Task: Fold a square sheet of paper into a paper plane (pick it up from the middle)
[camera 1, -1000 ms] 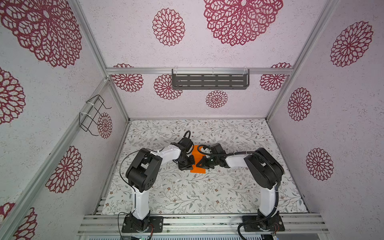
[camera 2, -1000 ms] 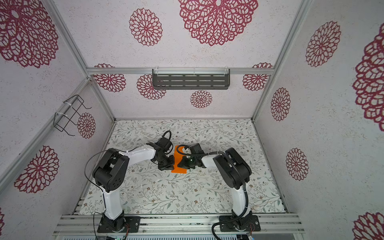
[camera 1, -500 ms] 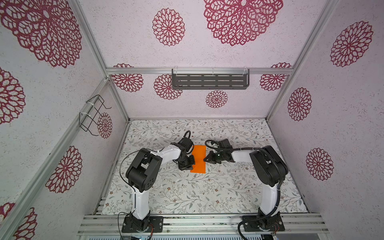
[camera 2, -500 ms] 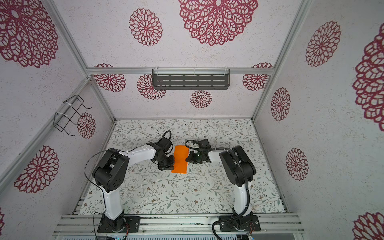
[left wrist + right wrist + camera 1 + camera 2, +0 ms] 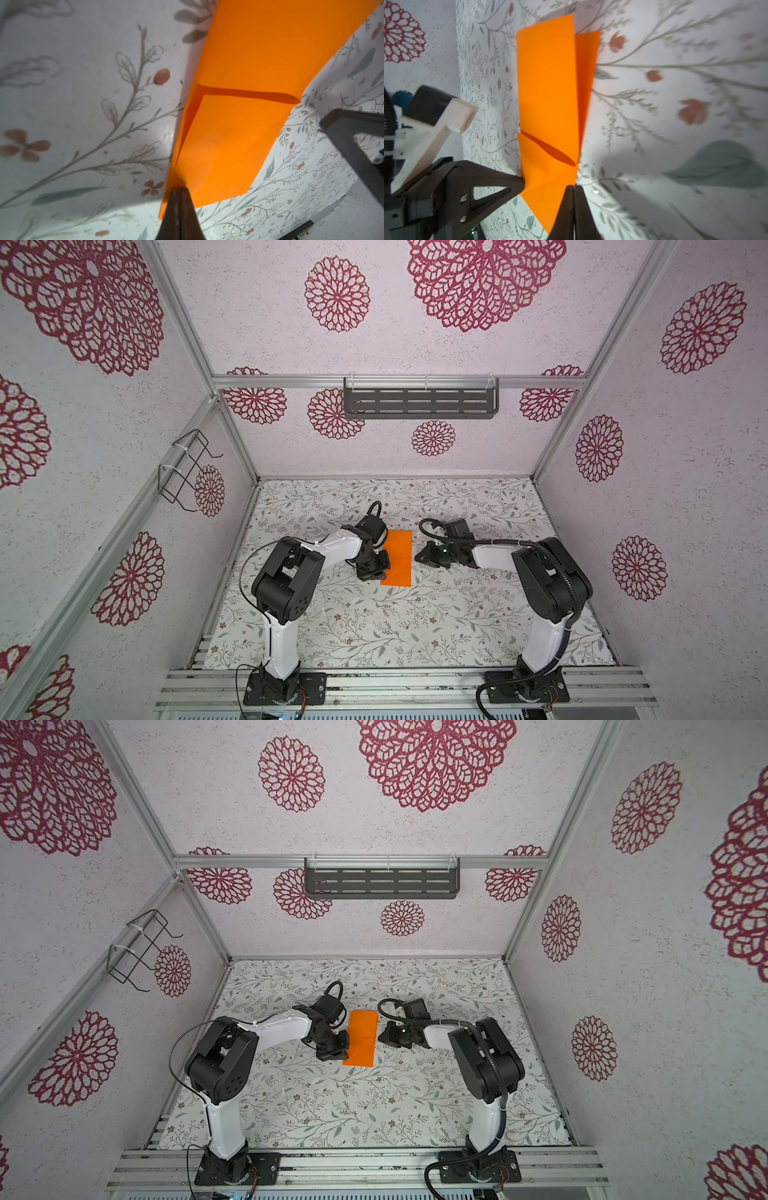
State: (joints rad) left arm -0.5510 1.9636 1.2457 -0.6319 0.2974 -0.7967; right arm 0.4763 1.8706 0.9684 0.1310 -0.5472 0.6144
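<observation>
Both grippers had jaws pressed together: the left gripper [image 5: 179,190] touched the left edge of the folded orange sheet of paper [image 5: 397,558], the right gripper [image 5: 419,558] sat just beside its right edge, mid-way across the surface [image 5: 374,626].

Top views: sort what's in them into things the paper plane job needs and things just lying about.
Job: square sheet of paper, orange, partly folded; left tool, shut at its edge; right tool, shut, beside it.
Just there: grey slotted shelf on the back wall; wire rack on the side wall; floral table cover.
</observation>
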